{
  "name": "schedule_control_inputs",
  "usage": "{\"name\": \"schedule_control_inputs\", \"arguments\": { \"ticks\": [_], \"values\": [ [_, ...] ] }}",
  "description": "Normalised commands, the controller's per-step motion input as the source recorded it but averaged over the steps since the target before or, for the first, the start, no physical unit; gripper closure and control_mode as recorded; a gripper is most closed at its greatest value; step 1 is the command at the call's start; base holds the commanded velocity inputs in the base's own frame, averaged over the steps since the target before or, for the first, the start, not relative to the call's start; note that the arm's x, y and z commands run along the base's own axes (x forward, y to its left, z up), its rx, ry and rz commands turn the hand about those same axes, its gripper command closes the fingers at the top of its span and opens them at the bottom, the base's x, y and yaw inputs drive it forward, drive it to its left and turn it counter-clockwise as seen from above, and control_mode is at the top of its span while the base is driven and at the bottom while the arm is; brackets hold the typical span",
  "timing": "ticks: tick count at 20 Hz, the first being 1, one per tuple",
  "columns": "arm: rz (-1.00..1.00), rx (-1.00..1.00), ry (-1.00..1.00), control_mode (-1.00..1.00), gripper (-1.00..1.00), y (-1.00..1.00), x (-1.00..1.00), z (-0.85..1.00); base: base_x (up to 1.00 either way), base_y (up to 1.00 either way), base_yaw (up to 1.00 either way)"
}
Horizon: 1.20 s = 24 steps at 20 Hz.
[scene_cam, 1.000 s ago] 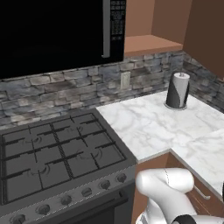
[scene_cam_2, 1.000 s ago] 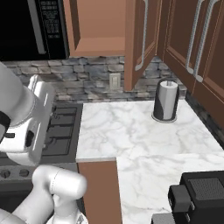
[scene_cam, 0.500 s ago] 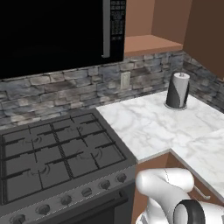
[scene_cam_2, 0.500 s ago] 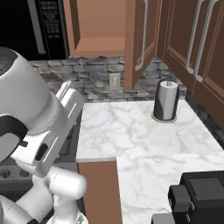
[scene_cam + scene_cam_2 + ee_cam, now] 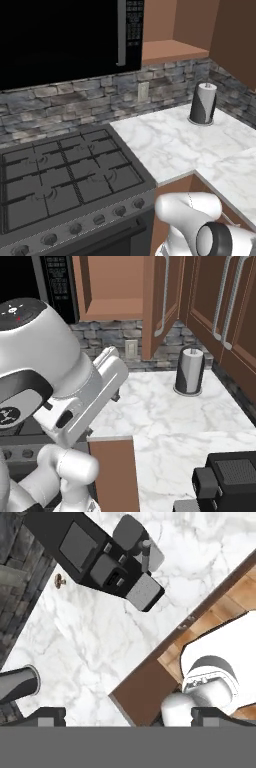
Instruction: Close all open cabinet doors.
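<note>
Arm [image 5: 60,386] swung up+right, closer to cams.

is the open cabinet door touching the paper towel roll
Apart. In the right base view the open cabinet door hangs above the counter, its bottom edge clear of the paper towel roll, with stone backsplash visible between them.

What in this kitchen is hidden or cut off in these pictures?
- Open reddish-brown wooden cabinet door: top cut off by the right base view's edge.
- Black coffee machine: cropped at that view's bottom corner.
- Stove: mostly hidden behind the white arm.
</note>
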Motion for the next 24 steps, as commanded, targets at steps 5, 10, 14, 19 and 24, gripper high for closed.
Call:
{"name": "schedule_control_inputs", "arguments": {
  "ticks": [5, 10, 14, 19, 24],
  "values": [
    [-0.08, 0.0, -0.01, -1.0, -1.0, -0.2, 0.39, 0.0, 0.0, 0.0, 0.0],
    [0.13, 0.02, -0.1, -1.0, -1.0, -0.2, 0.36, 0.01, 0.0, 0.0, 0.0],
    [0.22, 0.02, -0.11, -1.0, -1.0, -0.25, 0.3, 0.03, 0.0, 0.0, 0.0],
    [0.14, 0.05, -0.07, -1.0, -1.0, -0.12, 0.4, 0.06, 0.0, 0.0, 0.0],
    [0.19, 0.06, -0.11, -1.0, -1.0, 0.0, 0.51, 0.0, 0.0, 0.0, 0.0]
  ]
}}
